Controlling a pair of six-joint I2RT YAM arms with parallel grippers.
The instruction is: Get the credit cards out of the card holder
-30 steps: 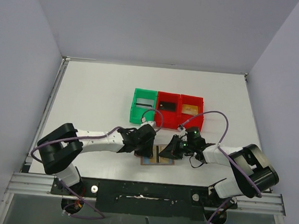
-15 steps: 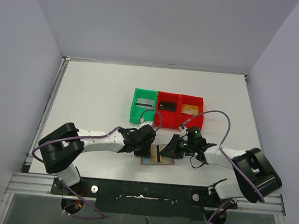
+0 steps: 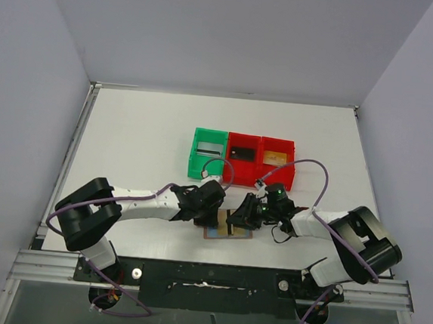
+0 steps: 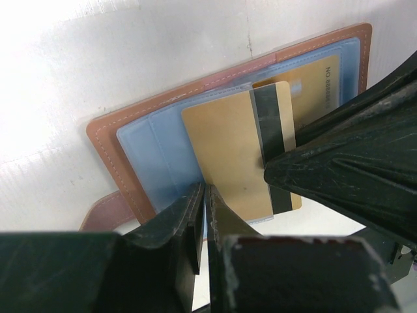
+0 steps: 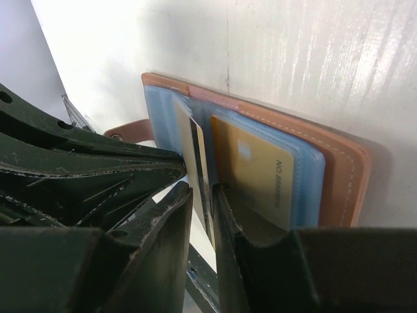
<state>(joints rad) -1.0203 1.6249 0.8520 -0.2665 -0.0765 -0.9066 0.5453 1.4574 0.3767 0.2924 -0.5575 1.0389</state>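
The tan leather card holder (image 3: 237,233) lies open on the table between both arms, its blue lining (image 4: 153,153) facing up. A gold credit card with a black stripe (image 4: 228,147) sticks partway out of a middle sleeve. A second gold card (image 4: 319,81) sits in the outer pocket. My left gripper (image 4: 205,193) is shut on the near edge of the card holder's blue sleeve (image 3: 211,211). My right gripper (image 5: 202,190) is slightly open, and the striped card (image 5: 195,153) stands edge-on between its fingers with a gap beside it.
Behind the card holder stand a green bin (image 3: 207,152) with a silvery card and two red bins (image 3: 241,153), (image 3: 276,158) holding a dark card and a gold card. The table's front rail (image 3: 206,279) runs just below the grippers.
My right gripper's jaws have parted from shut to a narrow gap around the striped card and shifted slightly left. My left gripper's jaws have closed onto the sleeve edge.
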